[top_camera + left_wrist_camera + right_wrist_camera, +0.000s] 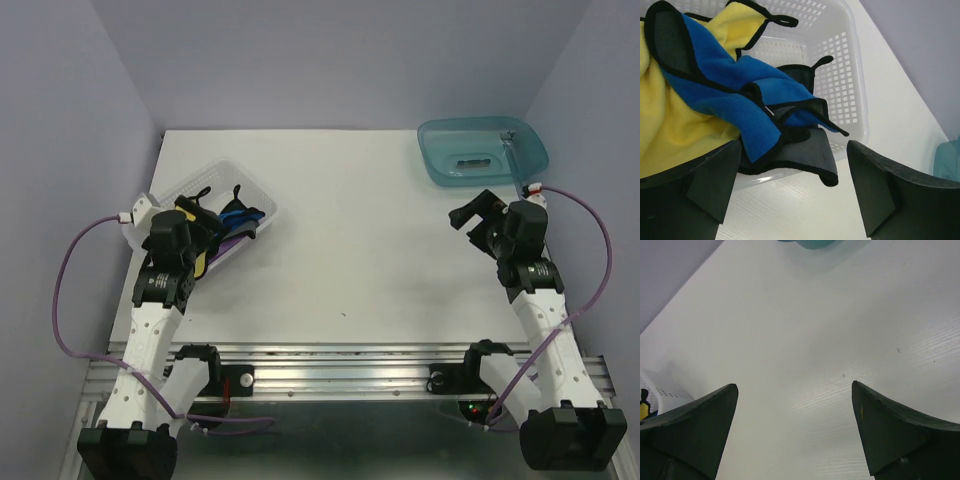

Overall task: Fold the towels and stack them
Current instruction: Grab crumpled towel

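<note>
At the left edge of the desk (pixel 350 240), a white mesh basket (pixel 255 195) holds the towels in a crumpled heap. A yellow towel (pixel 670 125) lies lowest, a blue towel (pixel 725 85) is draped over it, and a dark grey towel (pixel 807 152) appears to spill over the near rim. The left jaws are spread wide just above that grey edge, clamped on nothing. One towel is best pinched alone, at a black-trimmed corner, so the others are not dragged out. The middle of the desk would serve for folding. Further right, the right jaws are also spread and empty, hovering above bare desk near a teal tray (pixel 480 150).
</note>
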### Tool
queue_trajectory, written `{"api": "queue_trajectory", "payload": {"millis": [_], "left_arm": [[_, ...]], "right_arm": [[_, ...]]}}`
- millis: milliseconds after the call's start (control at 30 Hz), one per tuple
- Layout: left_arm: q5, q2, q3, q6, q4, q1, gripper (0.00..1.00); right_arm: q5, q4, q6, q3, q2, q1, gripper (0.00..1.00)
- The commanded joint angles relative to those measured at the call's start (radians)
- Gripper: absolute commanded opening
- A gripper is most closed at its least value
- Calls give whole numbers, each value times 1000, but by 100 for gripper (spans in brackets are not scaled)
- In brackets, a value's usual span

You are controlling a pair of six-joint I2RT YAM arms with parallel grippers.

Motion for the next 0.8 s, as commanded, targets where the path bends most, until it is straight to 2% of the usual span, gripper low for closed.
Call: {"api": "queue_trajectory", "payload": {"millis": [0, 200, 233, 333, 767], "left_arm": [[-50, -6, 11, -24, -22, 1, 99], [-78, 11, 19, -42, -54, 1, 99], [-76, 19, 16, -42, -56, 3, 99], [-75, 30, 15, -41, -59, 1, 99], [-95, 132, -7, -56, -47, 3, 99]], "right_arm": [[1, 42, -45, 82, -21, 2, 100], [57, -18, -30, 138, 2, 2, 100], [0, -7, -53, 136, 7, 2, 100], [-22, -21, -44, 150, 27, 2, 100], [-34, 30, -64, 58, 34, 2, 100]]}}
